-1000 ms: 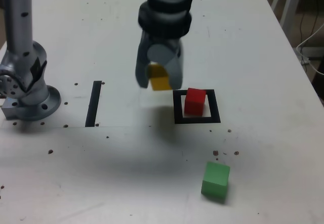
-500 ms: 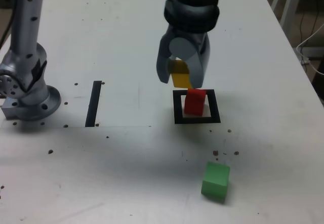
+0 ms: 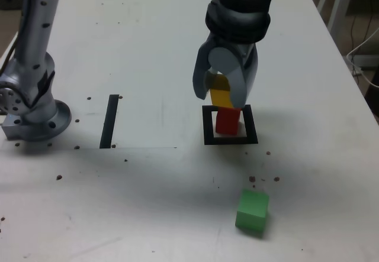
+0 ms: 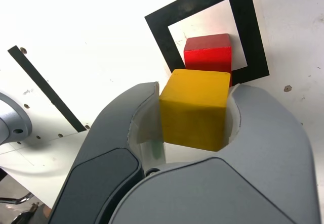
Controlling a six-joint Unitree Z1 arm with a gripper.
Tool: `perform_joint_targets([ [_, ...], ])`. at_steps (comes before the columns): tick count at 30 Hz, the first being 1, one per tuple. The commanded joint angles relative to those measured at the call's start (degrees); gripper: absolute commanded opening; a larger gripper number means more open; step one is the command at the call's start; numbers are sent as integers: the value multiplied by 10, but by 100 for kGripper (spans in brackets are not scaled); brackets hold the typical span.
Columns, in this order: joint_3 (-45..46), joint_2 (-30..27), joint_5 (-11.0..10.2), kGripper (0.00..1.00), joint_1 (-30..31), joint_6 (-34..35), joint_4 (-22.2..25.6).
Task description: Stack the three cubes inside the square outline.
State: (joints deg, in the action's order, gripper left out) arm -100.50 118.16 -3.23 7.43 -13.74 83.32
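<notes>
Exterior view. A white table (image 3: 118,43) carries the square outline (image 3: 230,125), a thick black frame with a white centre, right of the picture's middle. The red cube (image 3: 227,120) sits inside the frame. Directly above it hangs the grey gripper (image 3: 225,96), pointing down from the arm, its two curved jaws pinching the yellow cube (image 3: 220,91). The yellow cube's lower edge lies just over the red cube's top; whether the two touch cannot be told from this angle. The green cube (image 3: 252,212) lies alone on the table, well apart from the frame, nearer the camera and slightly toward the exterior view's right. A straight black line strip (image 3: 109,120) is marked on the table on the exterior view's left of the frame, and beyond it stands the arm's metal base (image 3: 32,105). Small dark specks are scattered over the tabletop.

Wrist view. The gripper (image 4: 195,115) fills the foreground, its jaws pressed against two opposite faces of the yellow cube (image 4: 193,107). Past the yellow cube the red cube (image 4: 207,52) shows partly, lying within the square outline (image 4: 159,29), toward one side of its white centre. The black line strip (image 4: 43,87) runs diagonally across the table (image 4: 91,16).
</notes>
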Motion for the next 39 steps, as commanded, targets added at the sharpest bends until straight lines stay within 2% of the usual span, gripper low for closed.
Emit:
perform_joint_targets([
  [1,-5,9,0,27,0,-3,0],
  [25,-12,42,2,29,-3,-5,-6],
  [27,-10,44,2,38,-5,-5,-6],
  [33,-3,47,4,88,-8,-5,-6],
  [35,-1,47,5,95,-8,-5,-7],
  [39,0,47,5,98,-8,-5,-7],
])
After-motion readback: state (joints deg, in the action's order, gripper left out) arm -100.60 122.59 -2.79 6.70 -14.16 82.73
